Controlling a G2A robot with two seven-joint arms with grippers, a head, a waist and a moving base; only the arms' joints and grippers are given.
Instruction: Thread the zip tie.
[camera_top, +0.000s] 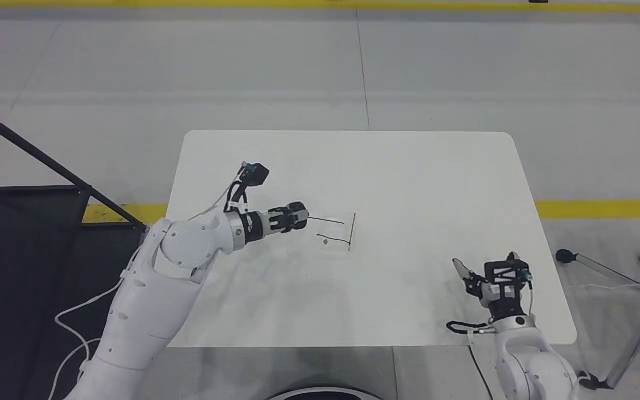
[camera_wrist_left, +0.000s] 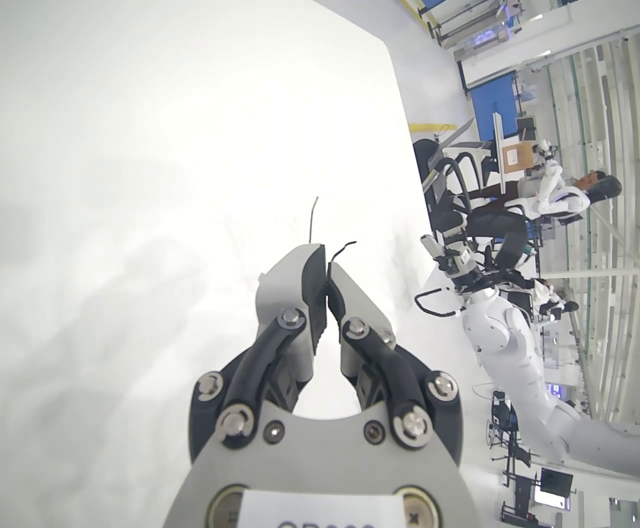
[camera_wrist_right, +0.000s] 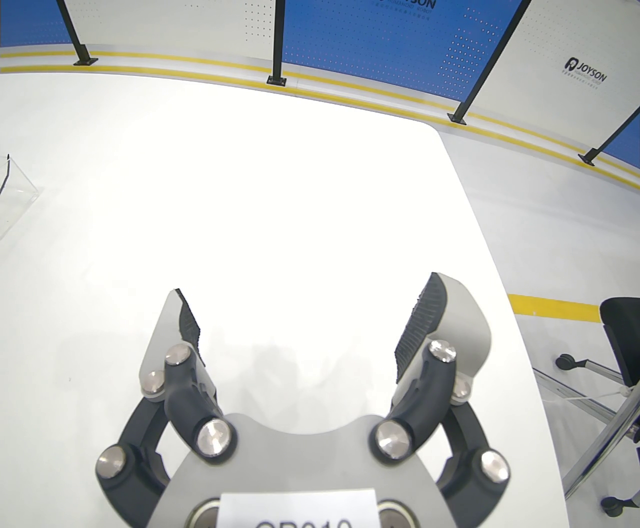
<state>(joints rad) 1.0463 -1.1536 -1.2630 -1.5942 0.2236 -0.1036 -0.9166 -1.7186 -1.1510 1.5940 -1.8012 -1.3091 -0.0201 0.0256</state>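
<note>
A thin black plastic zip tie (camera_top: 328, 218) is held clamped between the closed fingers of the left gripper (camera_top: 298, 214), a little left of the centre of the top view. Its free end is stretched towards the right, where a small transparent plastic stand (camera_top: 345, 235) is placed just beside it on the white rectangular table (camera_top: 430, 180). Whether the tie touches the stand cannot be told. The right gripper (camera_top: 490, 270) is seen at the lower right, near the table's edge, with its fingers wide apart and nothing between them. Much bare surface is left between the two grippers.
</note>
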